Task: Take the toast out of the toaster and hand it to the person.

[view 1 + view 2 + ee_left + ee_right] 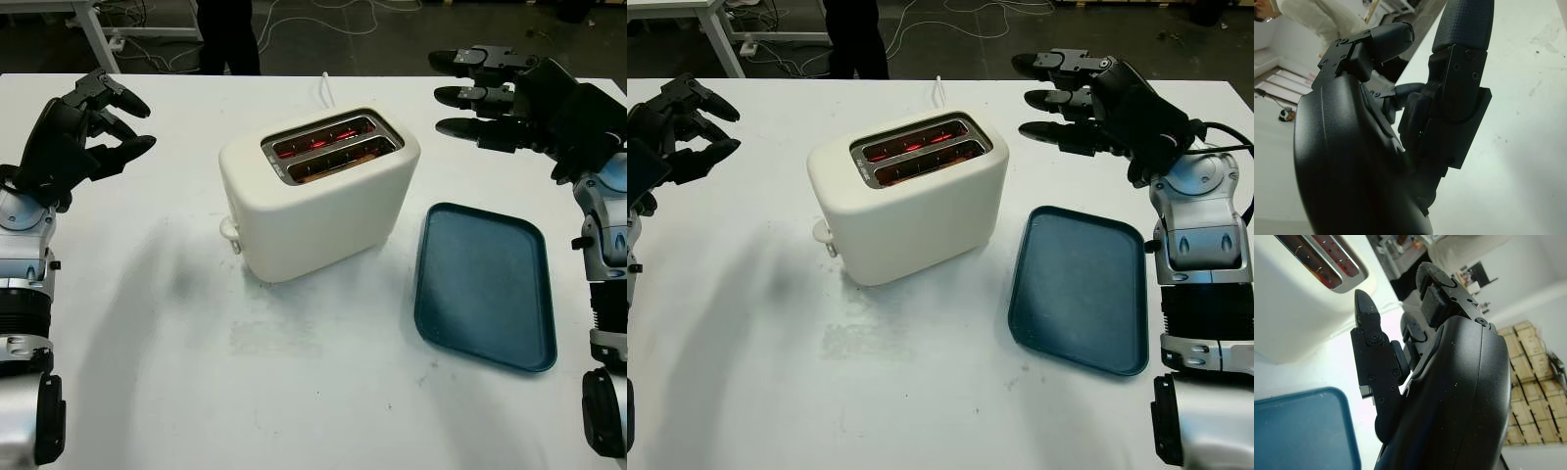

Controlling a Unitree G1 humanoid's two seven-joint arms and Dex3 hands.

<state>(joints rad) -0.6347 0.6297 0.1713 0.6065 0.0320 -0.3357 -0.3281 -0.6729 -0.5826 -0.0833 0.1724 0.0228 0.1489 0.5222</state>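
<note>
across the whole field lies a white table [294,392], carrying all items. at its centre stands a cream two-slot toaster [318,201], set at an angle, its slots [331,147] facing up and its elements glowing red. the toast [315,174] sits low inside the slots, seen as a brownish edge in the nearer slot; how far it is seated cannot be told. a small lever knob [230,231] projects from the toaster's end that faces the robot's left side. a white cord [324,90] runs from the toaster's far side toward the table's far edge.

to the robot's right of the toaster, close by but apart from it, a dark blue tray [485,284] lies flat on the table.

right hand [490,93]: raised above the table's far right part, beyond the tray, its fingers extended toward the toaster and holding nothing; it is clear of the toaster.

left hand [93,132]: raised at the table's far left, well apart from the toaster, its fingers partly curled and holding nothing.

beyond the far edge, a person's dark trouser legs [228,34] stand on a floor strewn with cables [333,15]; the left wrist view shows the person's pale sleeve [1317,17].
</note>
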